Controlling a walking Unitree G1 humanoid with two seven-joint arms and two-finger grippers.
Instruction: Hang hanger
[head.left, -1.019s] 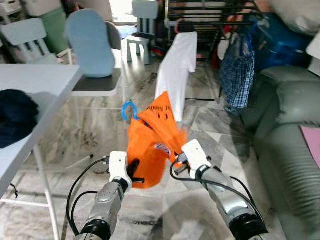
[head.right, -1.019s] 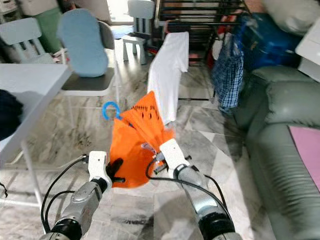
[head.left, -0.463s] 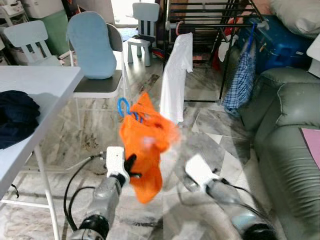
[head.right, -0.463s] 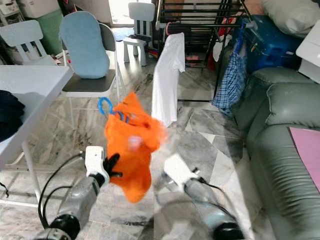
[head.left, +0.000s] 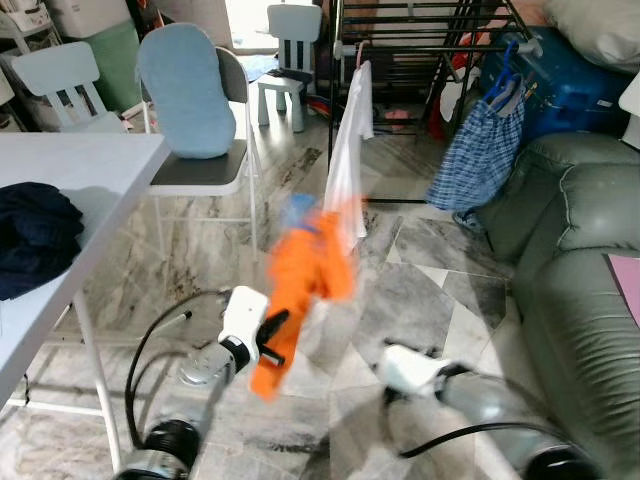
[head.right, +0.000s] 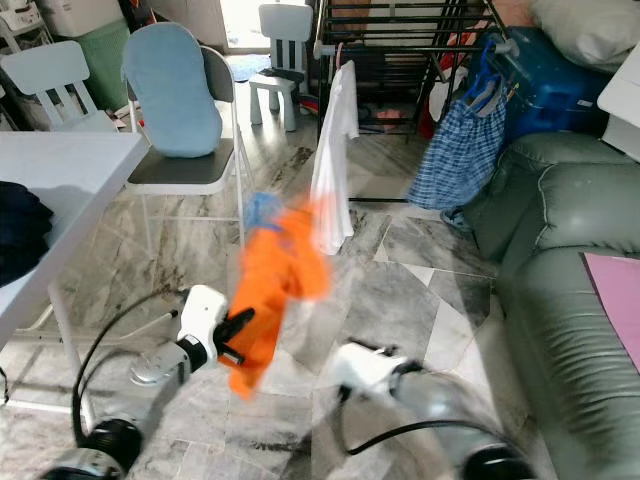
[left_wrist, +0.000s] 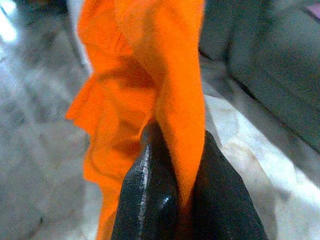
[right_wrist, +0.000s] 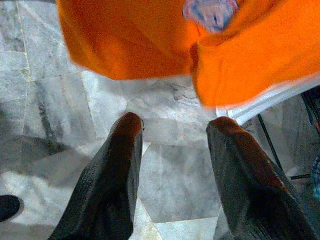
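1. Gripping an orange garment on its blue hanger, the left gripper lifts it above the marble floor.
2. Spread apart and grasping nothing, the right gripper sits low to the right of the garment.

Left gripper: two black fingers are pressed together, with a fold of cloth pinched between them.
Orange garment: it is held by its edge and is seen rising from the fingertips toward 12 o'clock.
Marble floor: it is seen blurred behind the garment.
Grey-green sofa: it is seen at 2 o'clock.
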